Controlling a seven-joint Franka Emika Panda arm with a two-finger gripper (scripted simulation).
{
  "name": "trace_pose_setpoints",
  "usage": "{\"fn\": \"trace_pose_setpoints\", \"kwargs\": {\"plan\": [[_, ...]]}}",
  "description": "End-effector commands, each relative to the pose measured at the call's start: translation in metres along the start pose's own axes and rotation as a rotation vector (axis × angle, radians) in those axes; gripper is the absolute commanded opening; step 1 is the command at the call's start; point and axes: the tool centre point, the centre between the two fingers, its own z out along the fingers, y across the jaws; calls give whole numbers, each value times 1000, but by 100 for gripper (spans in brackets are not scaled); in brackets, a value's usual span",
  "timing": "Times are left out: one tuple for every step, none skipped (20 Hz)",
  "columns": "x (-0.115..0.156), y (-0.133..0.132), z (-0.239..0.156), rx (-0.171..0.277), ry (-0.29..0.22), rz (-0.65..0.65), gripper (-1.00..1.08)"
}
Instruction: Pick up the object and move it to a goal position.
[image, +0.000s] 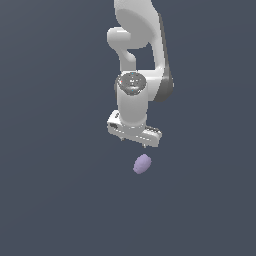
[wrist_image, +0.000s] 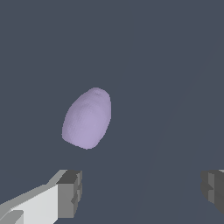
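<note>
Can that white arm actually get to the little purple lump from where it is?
Probably yes. The end effector hangs just above the purple lump, its fingers spread wide, with nothing between them.

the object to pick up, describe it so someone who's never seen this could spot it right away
Find the white robot arm hanging in the middle of the dark grey-blue scene, and follow it to its open pincer. Just past the pincer lies the object, a small, smooth, pale lavender oval lump. It is the only coloured thing in sight.
</note>
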Motion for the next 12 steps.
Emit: {"fn": "trace_pose_setpoints", "kwargs": {"plan": [[4,-5,4,-1,3,62,100],[5,-7,6,-2,4,87,100],[7,-8,7,-2,5,111,100],[8,-10,9,-3,6,135,100],[10,-12,11,-4,7,160,100],[11,-14,12,-4,8,184,100],[13,-16,14,-5,10,208,100],[14,-18,16,-5,11,232,100],[16,-20,18,-6,13,256,100],[17,-22,19,-7,14,280,100],[18,-24,21,-7,16,304,100],[20,-26,23,-8,17,328,100]]}}
